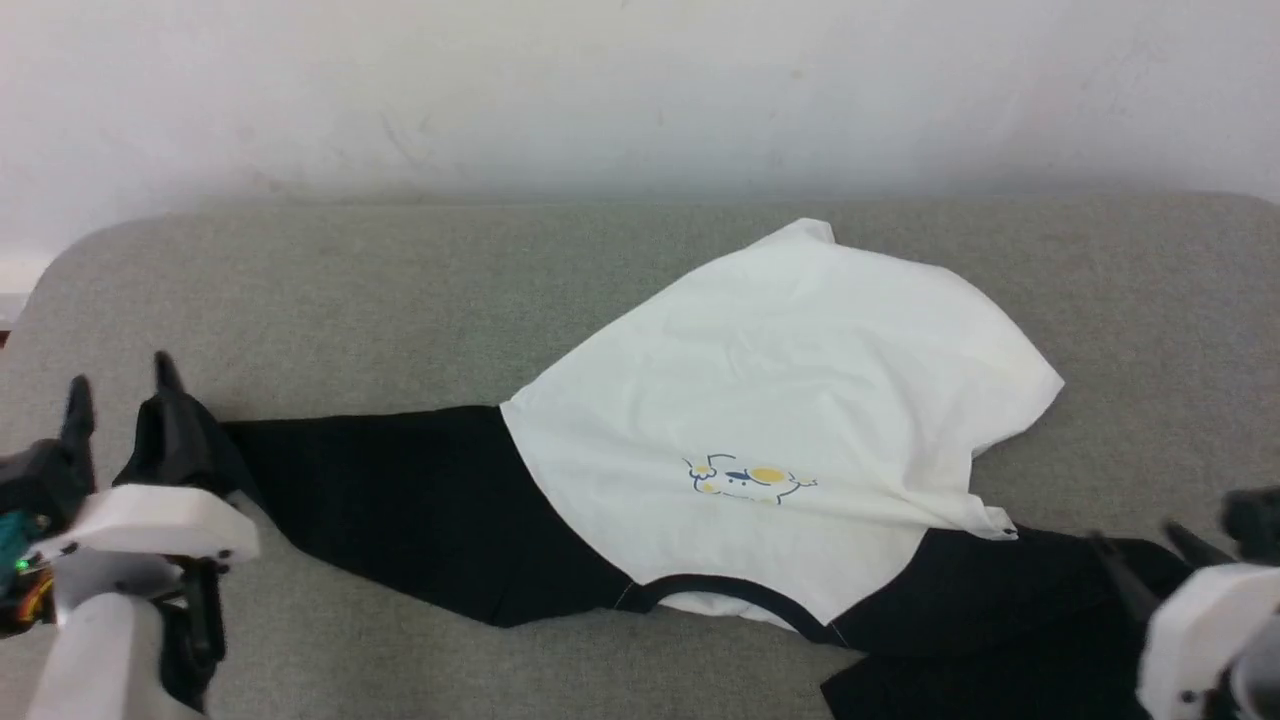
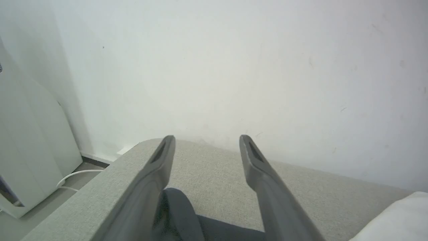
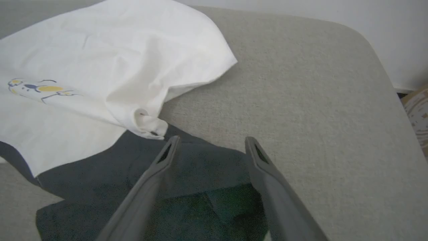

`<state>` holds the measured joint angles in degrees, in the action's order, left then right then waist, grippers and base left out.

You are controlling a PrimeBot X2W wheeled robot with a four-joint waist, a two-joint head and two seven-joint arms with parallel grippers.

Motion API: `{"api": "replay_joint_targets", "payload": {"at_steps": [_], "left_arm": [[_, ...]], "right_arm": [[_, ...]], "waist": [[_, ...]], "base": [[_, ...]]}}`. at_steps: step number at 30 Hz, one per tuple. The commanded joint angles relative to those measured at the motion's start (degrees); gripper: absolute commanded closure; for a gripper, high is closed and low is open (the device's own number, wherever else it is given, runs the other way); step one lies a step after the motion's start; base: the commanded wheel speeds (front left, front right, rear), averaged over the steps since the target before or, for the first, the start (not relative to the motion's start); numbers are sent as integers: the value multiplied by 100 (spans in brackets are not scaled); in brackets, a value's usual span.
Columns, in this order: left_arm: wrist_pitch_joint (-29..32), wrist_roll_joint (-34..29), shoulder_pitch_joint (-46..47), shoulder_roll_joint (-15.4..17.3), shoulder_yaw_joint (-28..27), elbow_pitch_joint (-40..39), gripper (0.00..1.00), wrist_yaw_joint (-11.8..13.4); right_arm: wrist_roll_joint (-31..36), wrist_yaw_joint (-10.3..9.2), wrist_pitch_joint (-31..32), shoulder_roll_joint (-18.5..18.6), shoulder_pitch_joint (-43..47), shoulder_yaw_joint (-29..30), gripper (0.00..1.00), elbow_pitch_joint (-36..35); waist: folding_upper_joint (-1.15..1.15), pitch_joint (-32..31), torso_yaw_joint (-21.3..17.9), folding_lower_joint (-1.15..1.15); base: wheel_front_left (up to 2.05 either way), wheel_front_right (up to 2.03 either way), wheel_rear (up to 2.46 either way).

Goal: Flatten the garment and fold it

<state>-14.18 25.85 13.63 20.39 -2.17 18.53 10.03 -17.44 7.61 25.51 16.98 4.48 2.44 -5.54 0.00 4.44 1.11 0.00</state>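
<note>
Cream-white long-sleeved shirt [image 1: 780, 400] with black sleeves and collar lies skewed on the grey fabric tabletop [image 1: 350, 280], sleeves stretched sideways. Left claw [image 2: 205, 140] gapes empty over one cuff; right claw [image 3: 210, 140], also agape, hovers empty above the other sleeve. Best pinch the bunched hem and pull evenly.

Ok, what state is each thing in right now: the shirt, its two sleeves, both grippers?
garment: unfolded, body skewed and wrinkled, not flat.
left sleeve: stretched out sideways, cuff end folded over.
right sleeve: rumpled, not laid out.
left gripper: open, cuff lying below its fingers, not pinched.
right gripper: open, over the black sleeve.
</note>
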Motion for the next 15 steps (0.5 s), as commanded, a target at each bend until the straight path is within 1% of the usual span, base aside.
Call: {"api": "replay_joint_targets", "payload": {"at_steps": [1, 2, 4, 7, 11, 15], "left_arm": [[-43, -61, -142, -77, 68, -163, 0, -76], [-53, -92, -211, -134, 146, -322, 0, -148], [-63, -167, -372, -261, 280, -607, 0, -184], [-69, -247, -640, -457, 501, -983, 0, -215], [30, -281, -886, -642, 827, -1219, 0, -287], [129, -290, -976, -736, 1039, -1265, 0, -338]], "right_arm": [[89, -12, 205, -83, 151, 284, 0, -6], [157, -12, 457, -138, 243, 502, 0, -6], [291, -12, 931, -194, 451, 834, 0, -36], [378, -12, 1430, -237, 690, 1117, 0, -55], [379, -12, 1610, -260, 691, 1230, 0, 99], [328, -12, 1519, -209, 443, 1137, 0, 565]], "waist": [[0, -110, 67, 0], [0, -139, 90, 0], [0, -181, 146, 0], [0, -175, 211, 0], [0, -103, 295, 0], [0, 28, 378, 0]], "base": [[0, 0, 0], [0, 0, 0], [0, 0, 0], [0, 0, 0], [0, 0, 0], [0, 0, 0]]}}
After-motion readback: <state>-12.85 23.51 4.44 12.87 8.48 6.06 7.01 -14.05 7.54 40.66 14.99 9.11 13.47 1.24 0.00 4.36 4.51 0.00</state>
